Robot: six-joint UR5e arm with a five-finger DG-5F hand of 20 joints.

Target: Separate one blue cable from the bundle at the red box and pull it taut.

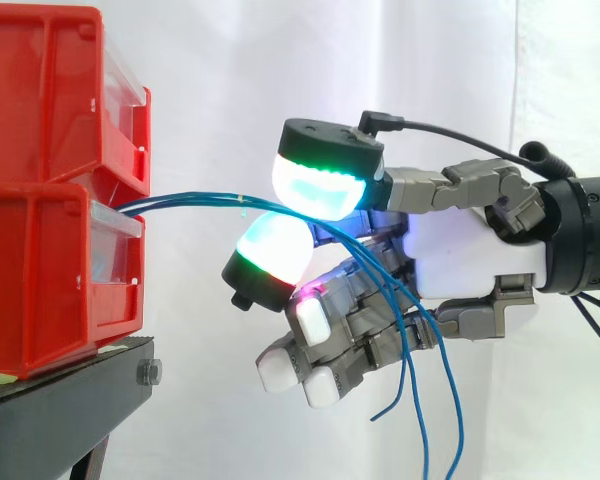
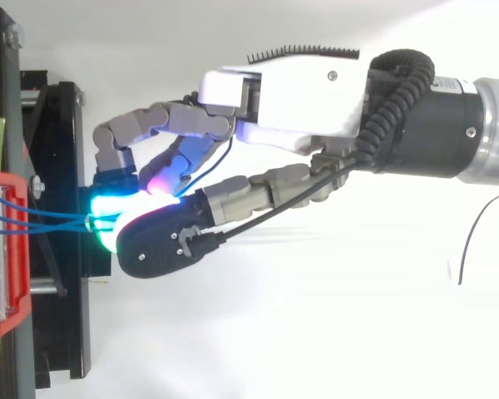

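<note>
A bundle of thin blue cables (image 1: 190, 202) runs out of the lower red bin (image 1: 35, 290) toward my hand (image 1: 470, 250). In the top view the cables (image 2: 50, 218) leave the red bin (image 2: 4, 249) as separate strands and meet at the glowing pads. Two thick pads (image 1: 320, 185), glowing green and cyan, are closed on the cables. I cannot tell how many strands lie between them. The other fingers are curled underneath. Behind the pinch the cables cross the palm, and their loose ends (image 1: 450, 400) dangle below the hand.
A second red bin (image 1: 40, 100) is stacked on the lower one. Both sit on a black stand (image 1: 70, 400) at the left, seen from above as a black frame (image 2: 66, 316). The arm (image 2: 449, 125) comes in from the right before a white curtain.
</note>
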